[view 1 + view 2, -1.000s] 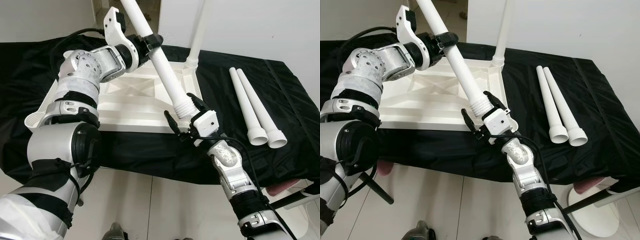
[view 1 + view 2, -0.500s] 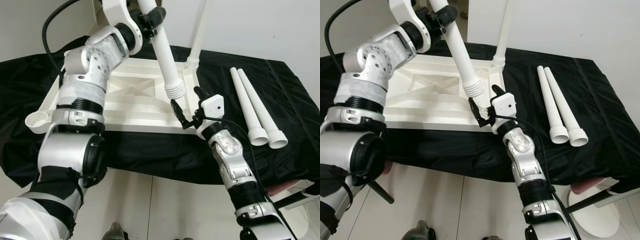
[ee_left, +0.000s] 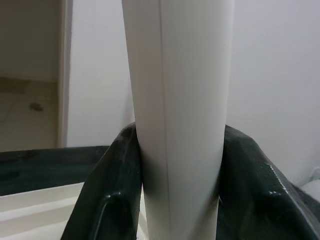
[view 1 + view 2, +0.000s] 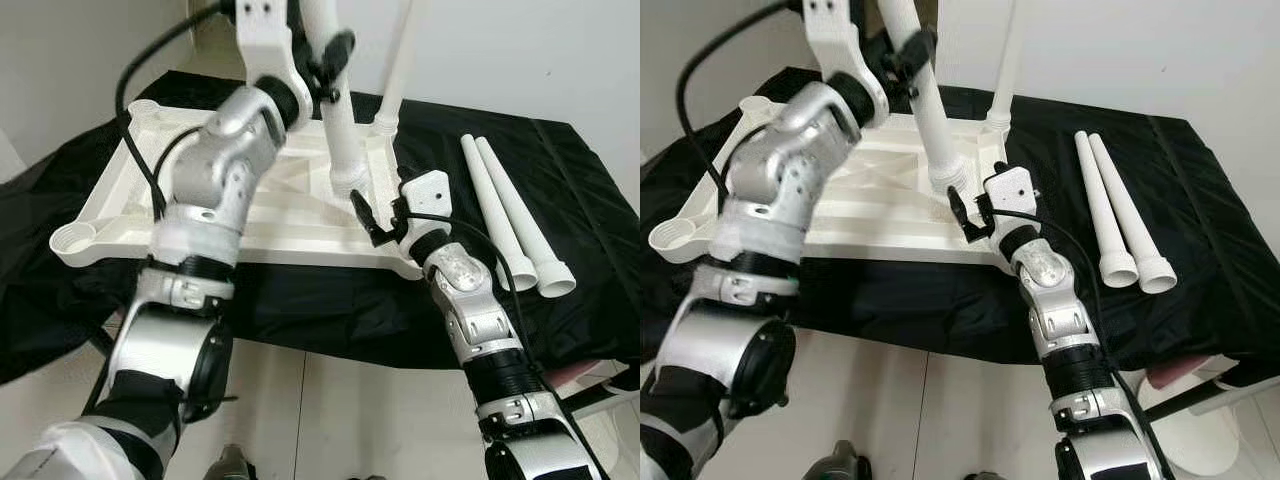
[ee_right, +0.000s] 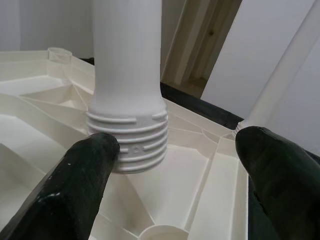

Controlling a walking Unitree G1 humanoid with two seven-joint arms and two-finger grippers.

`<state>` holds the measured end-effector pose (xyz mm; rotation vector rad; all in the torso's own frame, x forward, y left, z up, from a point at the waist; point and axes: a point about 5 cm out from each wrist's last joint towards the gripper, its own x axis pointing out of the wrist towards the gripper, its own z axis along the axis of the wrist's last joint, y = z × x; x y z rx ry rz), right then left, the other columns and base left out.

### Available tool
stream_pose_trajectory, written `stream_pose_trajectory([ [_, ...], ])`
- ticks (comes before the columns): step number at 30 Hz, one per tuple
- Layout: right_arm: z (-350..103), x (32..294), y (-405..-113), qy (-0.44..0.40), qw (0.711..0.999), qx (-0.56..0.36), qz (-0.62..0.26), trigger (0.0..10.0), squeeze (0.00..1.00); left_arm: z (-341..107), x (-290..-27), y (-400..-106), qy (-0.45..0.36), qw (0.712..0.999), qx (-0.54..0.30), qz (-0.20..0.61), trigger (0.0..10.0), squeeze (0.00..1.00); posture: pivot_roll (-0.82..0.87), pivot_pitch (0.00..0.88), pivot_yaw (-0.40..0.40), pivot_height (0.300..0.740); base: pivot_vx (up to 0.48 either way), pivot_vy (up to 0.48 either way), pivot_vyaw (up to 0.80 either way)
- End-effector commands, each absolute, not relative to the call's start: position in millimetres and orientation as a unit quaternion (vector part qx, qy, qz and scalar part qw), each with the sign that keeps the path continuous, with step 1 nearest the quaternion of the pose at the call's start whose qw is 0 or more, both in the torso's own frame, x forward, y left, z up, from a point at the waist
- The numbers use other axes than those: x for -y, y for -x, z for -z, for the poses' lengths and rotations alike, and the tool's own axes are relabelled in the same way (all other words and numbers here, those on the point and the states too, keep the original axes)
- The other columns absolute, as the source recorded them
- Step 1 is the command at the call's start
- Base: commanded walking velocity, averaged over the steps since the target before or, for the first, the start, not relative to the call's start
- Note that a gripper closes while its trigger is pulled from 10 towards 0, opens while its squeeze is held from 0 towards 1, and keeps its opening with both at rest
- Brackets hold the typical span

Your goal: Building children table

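Overhead, the left gripper (image 4: 335, 60) has its jaws clamped on a white table leg (image 4: 338, 130), held nearly upright with its threaded end low over the upturned white tabletop (image 4: 130, 190), which lies on a black-draped table (image 4: 590, 180). Right gripper (image 4: 385, 205) waits just beside that threaded end, jaws spread wide and holding nothing; its wrist view shows the threads between the two black fingers (image 5: 75, 190), with an open round socket (image 5: 160, 232) below. One leg (image 4: 398, 70) already stands in the far corner socket; two spare legs (image 4: 510, 215) lie side by side on the cloth to the right. Step in hand looks like seating the leg. To do it well: bring the leg truly vertical, centre the threads over the socket, lower gently, then turn without forcing. Risk: cross-threading if tilted.
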<state>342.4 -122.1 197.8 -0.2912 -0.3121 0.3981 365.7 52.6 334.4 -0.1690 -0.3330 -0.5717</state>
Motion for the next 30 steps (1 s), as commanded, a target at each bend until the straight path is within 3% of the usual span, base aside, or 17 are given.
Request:
stream_pose_trajectory([
  [1, -208.4, 120.1, -344.0, 0.155, 0.954, 0.168, -0.194, 10.0, 0.00, -335.2, -46.0, -359.9, 0.070, 0.940, 0.181, 0.280, 10.0, 0.00, 0.13, 0.008, -0.052, 0.740, 0.000, 0.000, 0.00],
  [10, -212.4, 110.5, -350.9, 0.134, 0.959, 0.146, -0.201, 10.0, 0.00, -329.2, -25.6, -345.9, 0.073, 0.937, 0.194, 0.281, 10.0, 0.00, 0.14, 0.000, -0.062, 0.740, 0.000, 0.000, 0.00],
  [22, -204.8, 97.9, -352.2, 0.094, 0.959, 0.116, -0.239, 10.0, 0.00, -333.6, -24.4, -341.4, 0.071, 0.939, 0.208, 0.265, 10.0, 0.00, 0.16, 0.000, -0.075, 0.740, 0.000, 0.000, 0.00],
  [30, -210.3, 104.6, -359.0, 0.108, 0.965, 0.126, -0.204, 10.0, 0.00, -331.7, -19.4, -337.8, 0.070, 0.938, 0.207, 0.269, 10.0, 0.00, 0.17, 0.000, -0.077, 0.740, 0.000, 0.000, 0.00],
])
